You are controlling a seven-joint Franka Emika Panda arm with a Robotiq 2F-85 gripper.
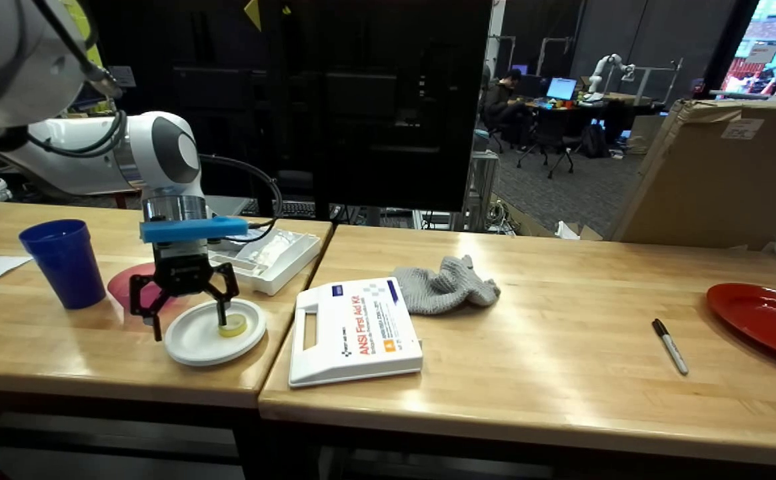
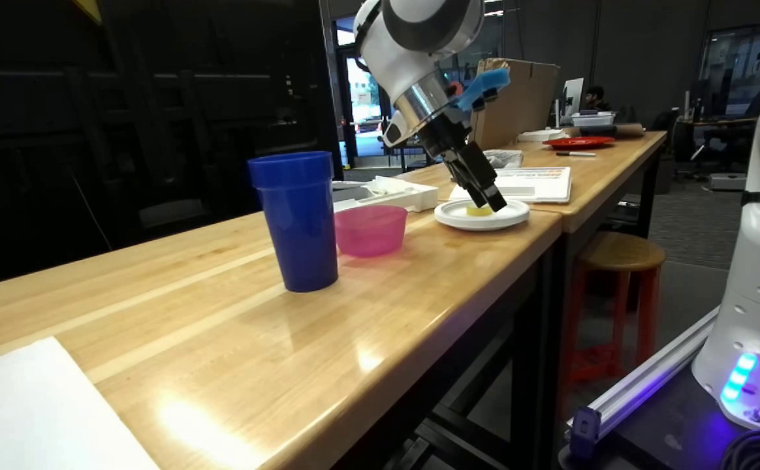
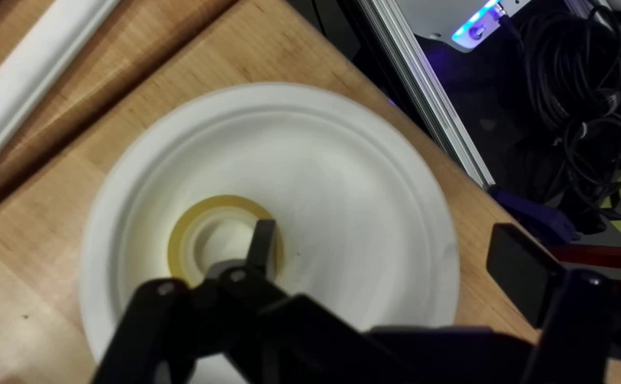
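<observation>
My gripper (image 1: 189,325) is open and empty, tilted over a round white plate (image 1: 185,340) on the wooden table. A roll of yellowish tape (image 1: 236,325) lies flat on the plate. In the wrist view, one finger of the gripper (image 3: 390,256) overlaps the tape roll (image 3: 178,242); I cannot tell whether it touches. The other finger is beyond the rim of the plate (image 3: 438,240). A translucent pink bowl (image 2: 372,230) stands beside the plate, partly hidden behind the gripper in an exterior view. A tall blue cup (image 1: 65,267) stands beside the bowl.
A white first aid kit case (image 1: 355,333) lies near the plate, across the table seam. A grey knitted cloth (image 1: 445,287) lies behind it. An open white tray (image 1: 288,263) is behind the plate. A marker (image 1: 669,345) and red plate (image 1: 771,320) lie farther along.
</observation>
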